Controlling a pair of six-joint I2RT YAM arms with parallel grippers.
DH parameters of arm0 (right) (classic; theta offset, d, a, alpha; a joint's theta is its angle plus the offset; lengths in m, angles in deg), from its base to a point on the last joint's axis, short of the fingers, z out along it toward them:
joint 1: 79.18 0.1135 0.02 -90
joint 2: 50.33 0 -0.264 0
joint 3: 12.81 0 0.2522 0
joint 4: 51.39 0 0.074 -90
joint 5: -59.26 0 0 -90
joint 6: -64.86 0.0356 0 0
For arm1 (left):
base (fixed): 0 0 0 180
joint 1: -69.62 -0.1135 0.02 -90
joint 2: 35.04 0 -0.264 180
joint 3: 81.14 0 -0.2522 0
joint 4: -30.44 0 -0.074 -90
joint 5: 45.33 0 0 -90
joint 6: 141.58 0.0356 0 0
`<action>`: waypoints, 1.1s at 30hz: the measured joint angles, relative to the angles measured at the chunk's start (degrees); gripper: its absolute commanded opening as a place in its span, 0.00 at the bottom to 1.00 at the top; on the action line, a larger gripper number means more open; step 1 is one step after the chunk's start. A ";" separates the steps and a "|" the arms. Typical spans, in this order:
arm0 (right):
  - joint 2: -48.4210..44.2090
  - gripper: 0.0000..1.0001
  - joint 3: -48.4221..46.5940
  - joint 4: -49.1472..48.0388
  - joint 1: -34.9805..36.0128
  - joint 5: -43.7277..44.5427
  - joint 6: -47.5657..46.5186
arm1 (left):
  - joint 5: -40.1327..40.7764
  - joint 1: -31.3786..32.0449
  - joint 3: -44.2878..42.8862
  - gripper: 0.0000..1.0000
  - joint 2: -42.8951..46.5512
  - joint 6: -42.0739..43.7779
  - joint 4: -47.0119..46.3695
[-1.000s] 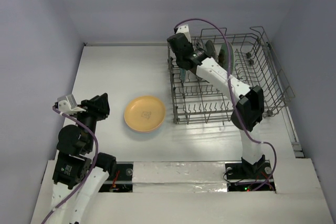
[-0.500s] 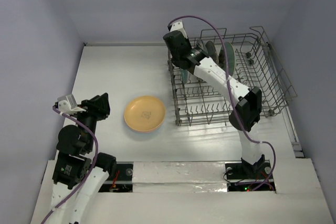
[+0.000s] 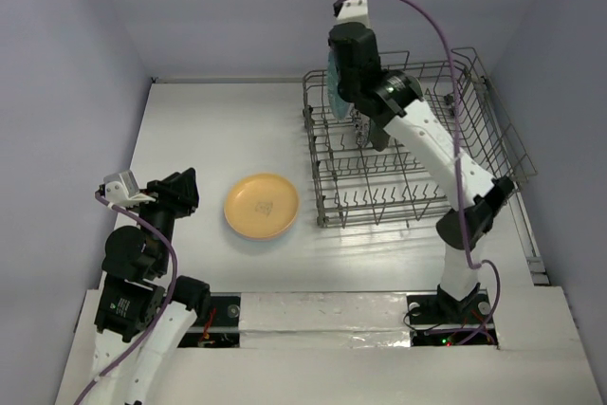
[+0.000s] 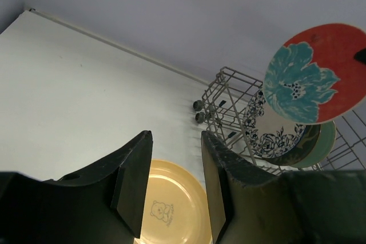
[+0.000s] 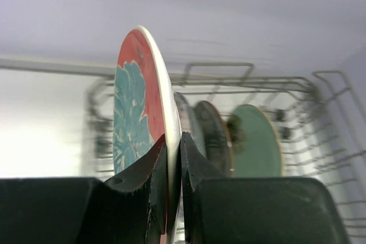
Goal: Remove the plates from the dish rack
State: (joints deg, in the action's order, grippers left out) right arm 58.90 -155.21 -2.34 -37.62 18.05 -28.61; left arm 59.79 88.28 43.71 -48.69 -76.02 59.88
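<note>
My right gripper [image 3: 343, 78] [image 5: 174, 141] is shut on the rim of a red plate with a teal flower [image 5: 134, 101] [image 4: 317, 75]. It holds the plate upright, above the left end of the grey wire dish rack [image 3: 375, 204] [image 4: 229, 84]. Three plates stand in the rack: a blue-white patterned one [image 4: 269, 127], a dark one [image 5: 214, 135] and a green one [image 5: 254, 141]. An orange-yellow plate [image 3: 262, 205] [image 4: 171, 210] lies flat on the table left of the rack. My left gripper [image 3: 185, 187] [image 4: 176, 138] hangs open and empty, left of that plate.
The rack fills the table's back right, with raised wire handle loops [image 3: 469, 59] at its far end. Walls close the table in at the back and both sides. The white table [image 3: 218, 130] is bare behind the yellow plate.
My right arm has risen and lifted the red flowered plate out of the rack's left end, its jaws closing on the rim. The left arm and the yellow plate have not moved.
</note>
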 measured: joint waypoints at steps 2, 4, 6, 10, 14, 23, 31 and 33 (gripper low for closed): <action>-3.39 0.00 1.22 0.11 0.02 -3.58 3.39 | 0.02 0.00 0.00 0.37 0.00 -0.02 0.00; -5.73 0.00 1.64 -0.39 0.04 -7.78 6.84 | 0.04 0.00 0.00 0.37 -0.04 -0.02 0.00; -6.69 0.00 1.64 -2.38 0.07 -13.18 11.08 | 0.04 0.00 0.00 0.37 -0.13 -0.02 0.00; -4.52 0.00 1.64 -6.84 0.09 -21.14 17.49 | 0.07 -0.02 0.00 0.38 -0.39 -0.02 0.00; 2.21 0.00 1.62 -12.83 0.31 -28.79 23.91 | 0.09 -0.02 0.00 0.41 -0.72 -0.02 0.02; 24.90 0.00 -1.73 -18.16 1.64 -41.81 35.60 | 0.07 -0.11 0.00 0.47 -1.57 -0.02 0.02; 35.76 0.00 -5.31 -18.80 2.03 -46.88 42.71 | 0.00 -0.46 0.00 0.48 -1.62 -0.04 0.00; 36.35 0.00 -5.35 -19.71 2.03 -47.39 43.93 | -0.07 -0.46 0.00 0.48 -1.62 -0.04 0.00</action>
State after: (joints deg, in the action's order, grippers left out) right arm 95.25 -160.56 -22.06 -35.58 -29.33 15.32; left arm 59.72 87.82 43.71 -50.31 -76.07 59.88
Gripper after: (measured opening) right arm 0.154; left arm 0.480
